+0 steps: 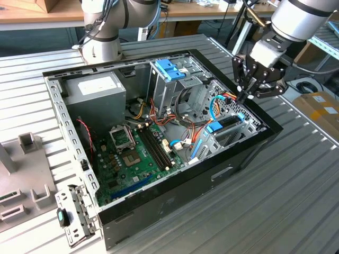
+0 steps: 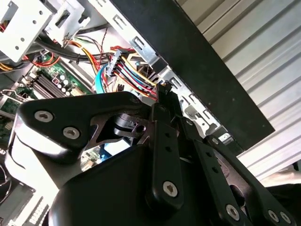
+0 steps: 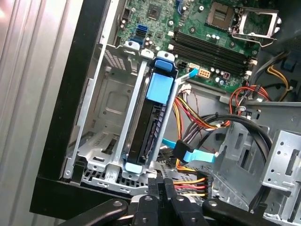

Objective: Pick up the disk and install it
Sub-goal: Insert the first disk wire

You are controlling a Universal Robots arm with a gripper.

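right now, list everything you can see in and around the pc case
computer case: one, black, open on the ridged metal table
disk: one, dark with blue rails, standing in the metal bay at the case's corner, below the gripper
motherboard: one, green, on the case floor
power supply: one, grey with white label, in the case's far corner on the exterior view's left
drive cage: one, metal with blue handle, at the back of the case
cable bundle: one, red, yellow and orange wires, beside the disk
gripper: one, black, above the case's corner on the exterior view's right, fingers shut
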